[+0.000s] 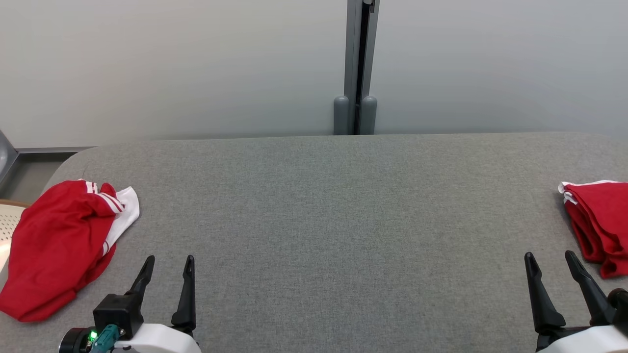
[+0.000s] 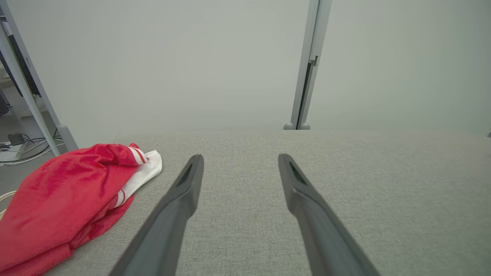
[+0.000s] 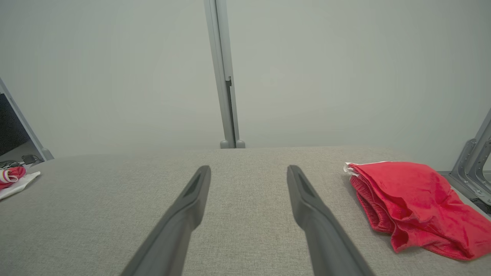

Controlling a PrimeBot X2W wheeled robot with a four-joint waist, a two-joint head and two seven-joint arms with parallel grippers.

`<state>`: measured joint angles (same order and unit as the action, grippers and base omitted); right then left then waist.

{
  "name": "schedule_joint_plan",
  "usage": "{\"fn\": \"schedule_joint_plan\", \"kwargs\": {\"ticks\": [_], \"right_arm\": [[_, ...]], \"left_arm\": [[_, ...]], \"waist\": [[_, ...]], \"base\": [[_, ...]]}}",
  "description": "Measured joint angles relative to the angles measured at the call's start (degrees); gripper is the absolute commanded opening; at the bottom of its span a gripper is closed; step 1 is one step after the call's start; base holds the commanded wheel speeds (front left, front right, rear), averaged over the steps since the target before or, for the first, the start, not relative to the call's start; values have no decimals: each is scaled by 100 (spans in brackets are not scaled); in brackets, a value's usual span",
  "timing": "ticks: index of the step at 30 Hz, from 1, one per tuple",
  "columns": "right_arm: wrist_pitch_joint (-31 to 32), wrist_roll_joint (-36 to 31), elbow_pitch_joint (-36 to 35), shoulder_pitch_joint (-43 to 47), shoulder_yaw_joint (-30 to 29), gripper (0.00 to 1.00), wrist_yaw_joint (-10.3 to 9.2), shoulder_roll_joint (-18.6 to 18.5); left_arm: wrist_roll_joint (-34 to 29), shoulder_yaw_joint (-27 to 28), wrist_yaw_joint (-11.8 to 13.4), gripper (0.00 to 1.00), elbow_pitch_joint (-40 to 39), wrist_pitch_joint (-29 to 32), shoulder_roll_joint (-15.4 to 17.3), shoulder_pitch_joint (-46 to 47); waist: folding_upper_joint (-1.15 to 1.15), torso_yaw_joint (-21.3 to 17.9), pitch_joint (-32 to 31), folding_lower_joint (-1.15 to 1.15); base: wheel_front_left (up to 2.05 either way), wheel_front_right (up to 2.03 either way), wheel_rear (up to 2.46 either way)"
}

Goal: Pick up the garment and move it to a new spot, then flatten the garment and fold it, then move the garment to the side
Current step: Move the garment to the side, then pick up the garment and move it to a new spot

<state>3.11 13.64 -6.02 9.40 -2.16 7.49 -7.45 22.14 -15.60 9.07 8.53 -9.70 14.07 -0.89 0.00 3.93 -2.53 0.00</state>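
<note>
A crumpled red garment (image 1: 59, 240) with white striped trim lies at the left edge of the grey table (image 1: 333, 220); the left wrist view shows this garment (image 2: 65, 199) to the left of my fingers. My left gripper (image 1: 168, 262) stands open just right of it, not touching, nothing between its fingers (image 2: 191, 180). A second red garment (image 1: 601, 220), folded, rests at the table's right edge, and it shows as a folded red garment (image 3: 414, 203) in the right wrist view. My right gripper (image 1: 549, 259) is open beside it, empty.
A grey partition wall with a vertical post (image 1: 356, 68) stands behind the table. A perforated pale basket (image 1: 7, 225) sits off the table's left edge under the garment. Cables (image 2: 17, 147) lie on the floor at far left.
</note>
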Motion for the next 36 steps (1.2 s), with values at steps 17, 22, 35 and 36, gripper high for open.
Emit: {"fn": "schedule_joint_plan", "kwargs": {"ticks": [17, 22, 35, 36], "right_arm": [[170, -44, -460, 59, -31, 100, 0, -8], [230, -66, -606, 53, 25, 100, 0, -11], [381, -76, -721, -119, 313, 100, 0, -91], [392, -77, -726, -160, 330, 100, 0, -102]], "left_arm": [[104, -113, -122, 100, 185, -200, -208, 569], [115, -111, -205, 100, 271, -302, -247, 742], [175, 71, -414, 100, 458, -498, -181, 853], [175, 85, -414, 100, 453, -502, -187, 841]], "waist": [[0, 883, 135, 0], [0, 1339, 182, 0], [0, 2588, 294, 0], [0, 2607, 318, 0]], "base": [[0, 0, 0], [0, 0, 0], [0, 0, 0], [0, 0, 0]]}}
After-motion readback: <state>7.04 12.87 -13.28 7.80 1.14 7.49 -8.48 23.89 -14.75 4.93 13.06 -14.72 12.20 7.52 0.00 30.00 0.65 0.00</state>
